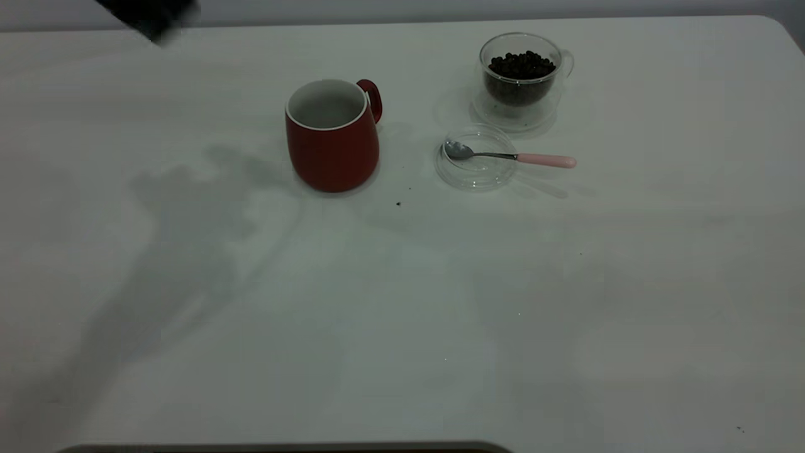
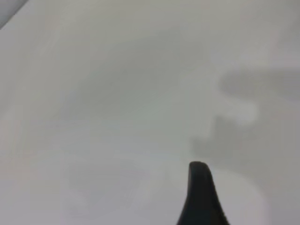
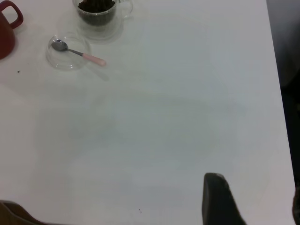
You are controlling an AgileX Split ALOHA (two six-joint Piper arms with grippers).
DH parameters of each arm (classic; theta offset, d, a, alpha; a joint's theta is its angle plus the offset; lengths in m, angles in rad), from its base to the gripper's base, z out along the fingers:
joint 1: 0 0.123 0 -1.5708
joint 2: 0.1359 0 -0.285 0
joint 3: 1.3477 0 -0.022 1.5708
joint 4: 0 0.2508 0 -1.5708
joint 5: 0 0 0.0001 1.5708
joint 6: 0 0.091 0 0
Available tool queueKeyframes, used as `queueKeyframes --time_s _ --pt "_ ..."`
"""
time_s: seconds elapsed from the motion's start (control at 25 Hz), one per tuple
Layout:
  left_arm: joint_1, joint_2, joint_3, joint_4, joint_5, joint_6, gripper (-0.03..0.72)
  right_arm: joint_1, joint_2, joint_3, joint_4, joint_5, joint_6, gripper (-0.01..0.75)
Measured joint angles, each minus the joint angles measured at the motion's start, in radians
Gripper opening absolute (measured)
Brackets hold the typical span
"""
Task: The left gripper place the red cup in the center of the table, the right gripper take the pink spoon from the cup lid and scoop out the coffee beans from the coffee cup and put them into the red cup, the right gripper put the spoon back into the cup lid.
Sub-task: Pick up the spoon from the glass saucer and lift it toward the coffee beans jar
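The red cup (image 1: pixel 333 135) stands upright and empty near the table's (image 1: pixel 402 302) middle, handle turned to the far side. It also shows in the right wrist view (image 3: pixel 5 29). To its right, the pink spoon (image 1: pixel 510 156) lies with its bowl in the clear cup lid (image 1: pixel 476 165). Behind them the coffee cup (image 1: pixel 521 75) holds the coffee beans (image 1: pixel 522 65). My left arm (image 1: pixel 151 16) is a dark blur at the far left edge. One finger (image 2: pixel 199 192) shows over bare table, with nothing beside it. My right gripper (image 3: pixel 255 206) is open and empty, well short of the lid (image 3: pixel 68 52).
The table's right edge (image 3: pixel 276 70) runs close to my right gripper. A few dark specks (image 1: pixel 398 203) lie in front of the red cup. The arm's shadow (image 1: pixel 182 251) falls across the left half of the table.
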Motion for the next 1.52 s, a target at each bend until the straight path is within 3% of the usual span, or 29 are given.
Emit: queueKeyframes --time_s 0.28,0.76,1.2,1.52 --pt "0.054 -0.325 0.002 -0.019 0.317 -0.044 0.588 0.0 0.0 0.0 0.0 0.0 0.0 0.413" --pt "0.062 -0.769 0.008 -0.182 0.655 0.099 0.588 0.0 0.0 0.0 0.0 0.0 0.0 0.413" --pt "0.062 -1.157 0.009 -0.325 0.67 0.139 0.588 0.0 0.0 0.0 0.0 0.0 0.0 0.413" --pt "0.062 -1.373 0.07 -0.598 0.671 0.32 0.588 0.0 0.0 0.0 0.0 0.0 0.0 0.413"
